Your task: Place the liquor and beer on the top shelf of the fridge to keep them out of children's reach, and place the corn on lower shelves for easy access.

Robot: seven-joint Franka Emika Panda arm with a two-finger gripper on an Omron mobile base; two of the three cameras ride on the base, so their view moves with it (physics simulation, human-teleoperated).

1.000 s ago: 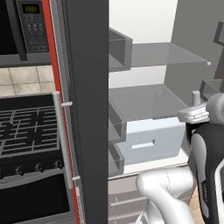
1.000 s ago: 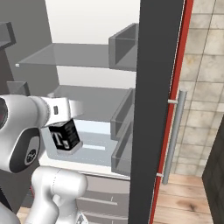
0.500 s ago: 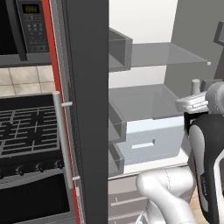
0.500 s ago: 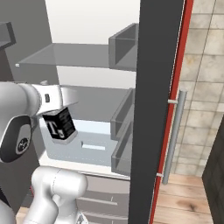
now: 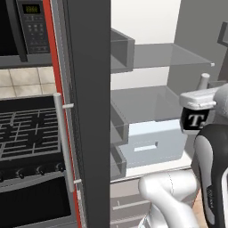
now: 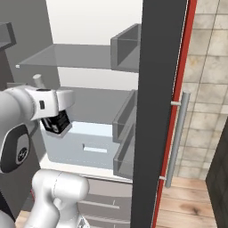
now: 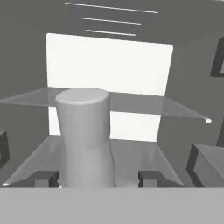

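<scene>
The fridge [image 5: 89, 89] stands open, pale inside. My gripper [image 5: 198, 99] is shut on the liquor [image 5: 196, 121], a pale bottle with a black label bearing a white T. It hangs upright in front of the interior's right side, its neck [image 5: 204, 81] rising above the hand. From the other side the liquor [image 6: 55, 123] hangs below the gripper [image 6: 50, 99]. The hand view looks past the liquor's neck [image 7: 85, 135] between the fingertips [image 7: 43, 178]. The top shelf [image 5: 169, 55] [image 6: 67, 55] [image 7: 144, 104] lies above the bottle. The lower shelves [image 5: 147, 102] sit over a white drawer [image 5: 151, 141]. The beer and the corn are out of view.
The fridge door [image 6: 162, 111] with its grey handle [image 6: 176, 138] stands open toward me, grey bins [image 6: 127, 49] on its inner side. A black oven [image 5: 26, 133] with a microwave [image 5: 26, 26] stands to the left. A tiled wall [image 6: 209, 89] and wooden floor [image 6: 191, 200] lie to the right.
The arm has lifted the liquor a little higher in front of the fridge interior. The grip on the bottle is unchanged.
</scene>
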